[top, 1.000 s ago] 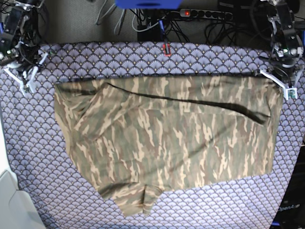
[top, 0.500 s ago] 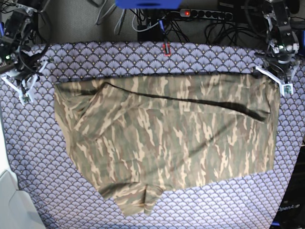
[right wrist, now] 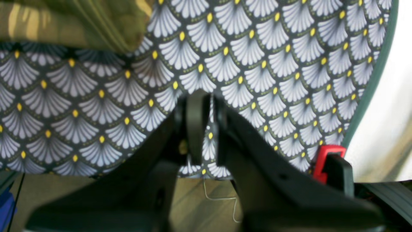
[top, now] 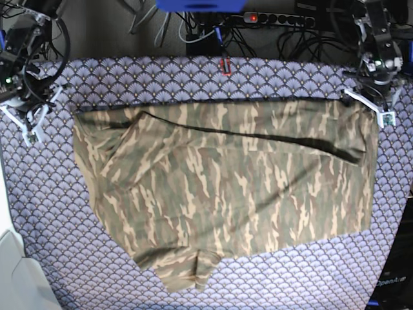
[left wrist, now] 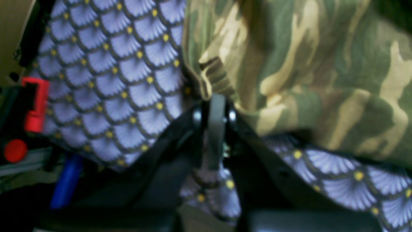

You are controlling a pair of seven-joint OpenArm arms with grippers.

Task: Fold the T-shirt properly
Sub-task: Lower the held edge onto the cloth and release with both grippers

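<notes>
Soft camouflage-print short-sleeved T-shirt [top: 226, 187] in olive, tan and brown is spread flat across purple scallop-patterned tablecloth [top: 51, 213] on bench, one fold line running diagonally across upper part.

Left gripper [left wrist: 214, 106] is seen at shirt's far corner on base view's right; jaws pressed together, camouflage hem edge bunched right at tips, grip on it not confirmed.

Right gripper [right wrist: 206, 106] is held over bare tablecloth, just clear of shirt corner; jaws parted by narrow gap, nothing between them.
</notes>
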